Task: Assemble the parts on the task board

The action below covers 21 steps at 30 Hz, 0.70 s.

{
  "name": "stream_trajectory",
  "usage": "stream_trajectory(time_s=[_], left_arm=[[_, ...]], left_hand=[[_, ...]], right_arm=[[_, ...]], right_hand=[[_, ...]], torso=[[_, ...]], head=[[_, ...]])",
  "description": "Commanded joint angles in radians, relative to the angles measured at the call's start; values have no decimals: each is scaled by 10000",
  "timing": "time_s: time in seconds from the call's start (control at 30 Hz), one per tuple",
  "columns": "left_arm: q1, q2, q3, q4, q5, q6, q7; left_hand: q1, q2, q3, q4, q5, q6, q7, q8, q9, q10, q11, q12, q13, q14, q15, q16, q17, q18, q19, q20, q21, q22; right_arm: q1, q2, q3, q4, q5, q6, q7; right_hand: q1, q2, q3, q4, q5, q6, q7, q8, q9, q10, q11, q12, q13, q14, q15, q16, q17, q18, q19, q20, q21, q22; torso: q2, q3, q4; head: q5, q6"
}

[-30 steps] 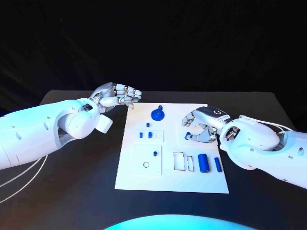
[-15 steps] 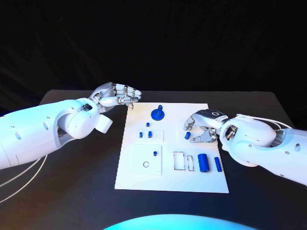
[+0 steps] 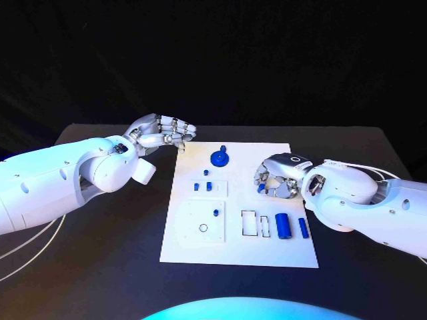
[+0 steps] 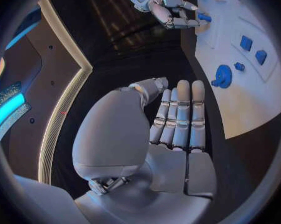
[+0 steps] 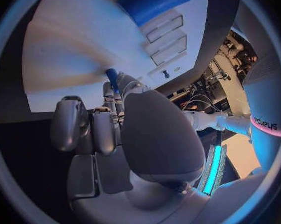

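The black table [image 3: 98,267] carries the white board [image 3: 235,247] at its middle. The right hand [image 3: 276,177] hangs over the board's 3 o'clock edge, fingers curled in together around a small blue peg [image 3: 261,189], which shows between its fingertips [image 5: 118,82] in the wrist view. The left hand [image 3: 163,132] sits just off the board's 11 o'clock corner, fingers [image 4: 180,114] held out nearly straight side by side, holding nothing. On the board, a round blue knob [image 3: 219,159] lies toward 12 o'clock, a blue cylinder [image 3: 283,227] and a smaller blue bar [image 3: 303,229] toward 4 o'clock, and two small blue blocks [image 3: 203,187] near the centre.
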Motion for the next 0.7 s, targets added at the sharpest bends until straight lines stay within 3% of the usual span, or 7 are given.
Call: stream_trajectory(time_s=[0.03, 0.2, 0.27, 0.3, 0.5, 0.7], left_arm=[[4, 0, 8, 7, -13, 126, 32], [4, -5, 8, 2, -13, 130, 24], [4, -5, 8, 1, -13, 133, 19], [4, -4, 8, -1, -13, 135, 16], [4, -1, 8, -7, -14, 140, 1], [4, 3, 8, -19, -16, 136, -8]], left_hand=[[-42, 32, -8, -37, 30, -60, 21, 14, -14, -77, -9, -9, -14, -55, 33, -16, 5, 136, -68, -21, 39, 11], [-42, 32, -8, -37, 30, -60, 21, 14, -14, -77, -9, -9, -14, -55, 33, -16, 5, 136, -68, -21, 39, 11], [-42, 32, -8, -37, 30, -60, 21, 14, -14, -77, -9, -9, -14, -55, 33, -16, 5, 136, -68, -21, 39, 11], [-42, 32, -8, -37, 30, -60, 21, 14, -14, -77, -9, -9, -14, -55, 33, -16, 5, 136, -68, -21, 39, 11], [-43, 45, -7, -40, 33, -61, 20, 23, -16, -83, -10, -2, -16, -58, 33, -13, 8, 138, -74, -18, 40, 13], [-43, 45, -7, -40, 33, -61, 20, 23, -16, -83, -10, -2, -16, -58, 33, -13, 8, 138, -74, -18, 40, 13]], right_arm=[[-47, 32, -9, -7, 28, -229, 165], [-59, 31, -10, -47, 3, -364, 76], [-61, 31, -10, -61, -72, -419, -17], [-62, 32, -10, -69, -121, -446, -74], [-65, 48, -10, -81, -416, -553, -281], [-68, 45, -9, 33, -527, -837, -255]], right_hand=[[-295, -150, 413, -10, -65, 119, -1, 38, -6, 262, -21, -239, 16, 300, -94, 20, 13, -113, 162, -77, 85, 496], [-412, -220, 822, -37, -86, 273, -21, 107, 35, 549, -56, -417, 36, 307, -118, 36, 31, -132, 192, -104, 193, 575], [-392, -121, 1082, -81, -106, 462, -74, 215, 96, 846, -123, -429, 71, 314, -174, 51, 57, -149, 221, -139, 307, 648], [-329, -87, 1330, -144, -417, 560, -101, 279, 142, 1007, -146, -501, 76, 317, -224, 55, 62, -157, 229, -174, 342, 677], [-34, -69, 2354, -797, -622, 835, -116, 540, 377, 1608, -265, -730, 159, 333, -302, 86, 125, -234, 323, -282, 757, 945], [-422, -211, 3030, -1216, -791, 886, -125, 721, 592, 1945, -301, -967, 265, 344, -322, 110, 165, -275, 363, -309, 978, 1105]], torso=[[-3, 5, -2], [-2, 2, -15], [-2, 5, -20], [-6, 6, -20], [-13, 0, -8], [-14, 0, -6]], head=[[1, -15], [7, -27], [2, -25], [-1, -26], [-17, -28], [-21, -12]])
